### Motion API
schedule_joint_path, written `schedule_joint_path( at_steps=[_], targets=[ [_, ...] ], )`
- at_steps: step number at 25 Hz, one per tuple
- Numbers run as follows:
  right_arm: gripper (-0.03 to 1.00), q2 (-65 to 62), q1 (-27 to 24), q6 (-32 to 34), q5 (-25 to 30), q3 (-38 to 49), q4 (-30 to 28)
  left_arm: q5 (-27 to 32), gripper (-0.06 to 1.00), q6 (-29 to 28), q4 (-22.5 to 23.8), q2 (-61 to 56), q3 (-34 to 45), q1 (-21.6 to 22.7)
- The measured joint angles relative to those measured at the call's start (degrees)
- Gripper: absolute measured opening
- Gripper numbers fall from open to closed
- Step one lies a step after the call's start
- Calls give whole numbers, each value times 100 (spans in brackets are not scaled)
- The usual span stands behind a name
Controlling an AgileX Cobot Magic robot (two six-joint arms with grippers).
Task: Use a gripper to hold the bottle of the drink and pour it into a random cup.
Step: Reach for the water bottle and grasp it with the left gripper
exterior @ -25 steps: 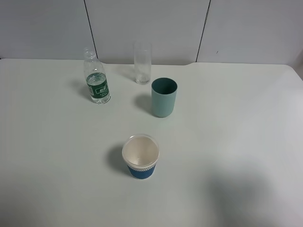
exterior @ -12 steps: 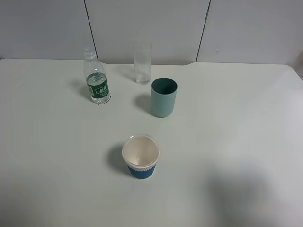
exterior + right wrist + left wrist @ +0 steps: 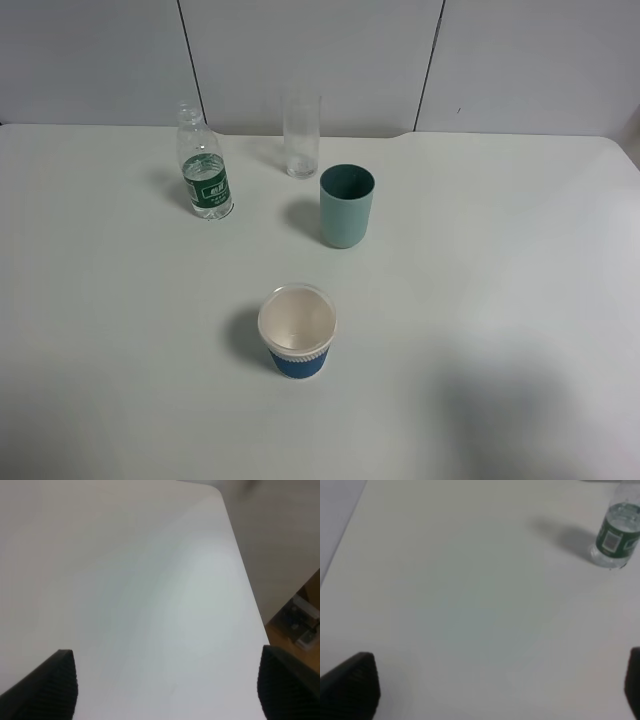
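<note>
Approach step: left gripper (image 3: 492, 682) and right gripper (image 3: 167, 682) gape empty, so the left must reach the bottle (image 3: 205, 175) left of the cup (image 3: 346, 207).

Nothing here can be read. The bottle (image 3: 205, 172) wears a dark green label (image 3: 208, 188) with white marks and a pale square patch (image 3: 610, 540), all too small and blurred to make out.

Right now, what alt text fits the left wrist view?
A small clear bottle with a dark green label stands upright on a white table, well ahead of the open left gripper, whose black fingertips are spread wide.
</note>
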Motion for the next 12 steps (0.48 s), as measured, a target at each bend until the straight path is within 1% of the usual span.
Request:
schedule_joint_path(
  at_steps=[8,12],
  targets=[
    [74,0,0,0,0,0,0,-985,100,237,0,1127,-7,0],
    [74,0,0,0,0,0,0,-1348,100,421,0,1649,-7,0]
  ],
)
